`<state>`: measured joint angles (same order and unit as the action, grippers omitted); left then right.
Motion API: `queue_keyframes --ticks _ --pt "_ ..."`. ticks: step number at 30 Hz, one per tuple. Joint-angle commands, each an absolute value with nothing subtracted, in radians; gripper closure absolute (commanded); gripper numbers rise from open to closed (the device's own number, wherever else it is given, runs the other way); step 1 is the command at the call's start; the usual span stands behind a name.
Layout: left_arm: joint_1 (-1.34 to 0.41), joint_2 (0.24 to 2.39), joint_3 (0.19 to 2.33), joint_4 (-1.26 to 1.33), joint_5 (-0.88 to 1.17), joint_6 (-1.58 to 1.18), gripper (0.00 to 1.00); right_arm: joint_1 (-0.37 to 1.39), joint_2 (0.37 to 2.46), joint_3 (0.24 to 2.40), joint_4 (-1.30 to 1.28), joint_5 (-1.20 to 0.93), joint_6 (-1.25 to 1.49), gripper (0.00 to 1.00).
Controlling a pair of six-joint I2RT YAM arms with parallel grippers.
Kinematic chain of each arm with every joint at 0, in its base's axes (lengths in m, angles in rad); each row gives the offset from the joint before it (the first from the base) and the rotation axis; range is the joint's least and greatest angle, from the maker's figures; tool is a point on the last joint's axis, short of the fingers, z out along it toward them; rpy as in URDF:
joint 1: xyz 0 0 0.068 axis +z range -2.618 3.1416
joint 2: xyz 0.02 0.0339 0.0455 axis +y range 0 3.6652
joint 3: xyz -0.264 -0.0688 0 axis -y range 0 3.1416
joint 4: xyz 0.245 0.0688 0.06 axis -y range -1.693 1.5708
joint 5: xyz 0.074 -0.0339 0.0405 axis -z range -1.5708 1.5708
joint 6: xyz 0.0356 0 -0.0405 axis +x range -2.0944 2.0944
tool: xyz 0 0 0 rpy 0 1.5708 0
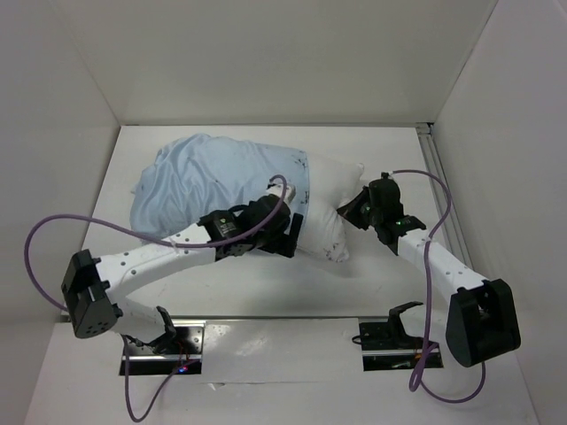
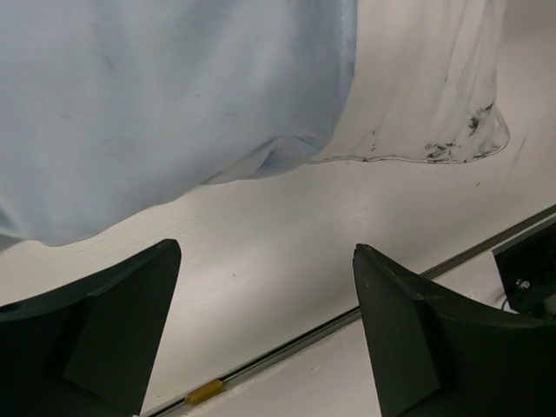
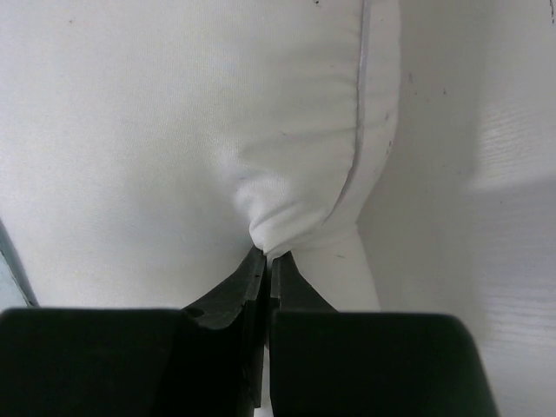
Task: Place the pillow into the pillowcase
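Left arm (image 1: 151, 257) stretched from its base toward the centre, left gripper (image 2: 267, 261) with jaws wide apart and nothing between them, right arm (image 1: 438, 266) bent inward to the left, right gripper (image 3: 265, 258) pinched tight on a fold of pillow (image 3: 174, 130).

Right gripper (image 3: 268, 261) pinching pillow (image 3: 174, 130) fabric fold beside seam
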<state>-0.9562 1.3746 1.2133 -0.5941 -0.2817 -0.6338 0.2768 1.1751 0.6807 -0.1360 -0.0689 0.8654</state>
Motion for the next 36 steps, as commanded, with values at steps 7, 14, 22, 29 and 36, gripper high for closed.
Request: queue_keyframes --ticks 7,14,22,29,36 --pt "-0.997 1.583 1.312 -0.506 -0.515 -0.73 0.04 0.287 1.135 0.73 -0.169 -0.042 0.842 1.0" --pt "-0.96 1.635 1.391 -0.581 -0.59 -0.767 0.54 0.287 1.111 0.718 -0.187 -0.032 0.851 1.0" --pt "-0.96 1.493 1.315 -0.591 -0.571 -0.767 0.87 0.278 1.123 0.718 -0.169 -0.041 0.842 1.0" --pt "-0.96 1.459 1.362 -0.6 -0.427 -0.726 1.0 0.278 1.184 0.851 -0.308 -0.205 0.623 0.67" --pt "-0.951 1.479 1.442 -0.591 -0.347 -0.693 1.0 0.278 1.02 0.891 -0.649 -0.141 0.488 0.0"
